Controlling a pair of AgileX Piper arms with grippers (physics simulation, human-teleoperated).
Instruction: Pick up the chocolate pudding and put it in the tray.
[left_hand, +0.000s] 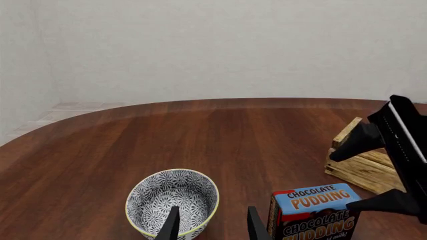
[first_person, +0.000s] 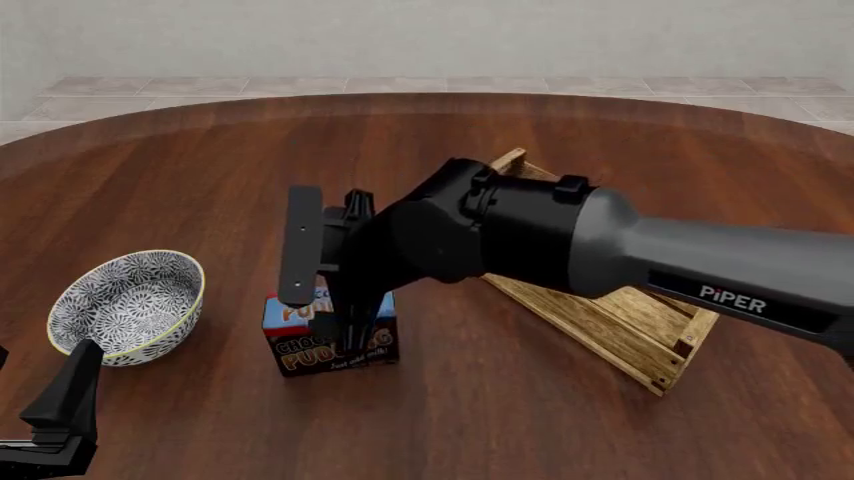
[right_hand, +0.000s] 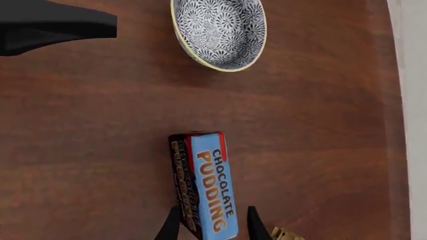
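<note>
From the left wrist camera, a dark wooden table (left_hand: 220, 135) stretches away to a pale wall. A round grey-patterned bowl (left_hand: 173, 200) stands close by. Beside it stands the chocolate pudding (left_hand: 313, 212), upright, blue band on top. Beyond it, a corner of the tray (left_hand: 360, 165), a light-wood crate, shows at the edge of the picture. The left gripper (left_hand: 210, 225) is open: its two finger tips stand apart with bare table between them, near the bowl, holding nothing. The black fingers of the other arm reach in around the carton.

On the front camera, the right arm fills the middle of the picture and its right gripper (first_person: 334, 275) hangs directly above the chocolate pudding (first_person: 380, 345), which stands on the table between the bowl (first_person: 130, 305) and the tray (first_person: 627, 330). The arm hides much of the carton. The left gripper (first_person: 60, 415) sits low in the near corner, well apart from everything.

Looking down through the right wrist camera, the chocolate pudding (right_hand: 210, 185) lies lengthwise between the two fingertips (right_hand: 172, 225). The jaws are spread a little wider than the carton; I cannot tell whether either pad touches it. The bowl (right_hand: 219, 32) sits farther off.

Judging by this, the task is at an early stage: the carton is lined up for a grasp but not yet lifted, and the closing, lifting, carrying and placing in the tray all remain.
</note>
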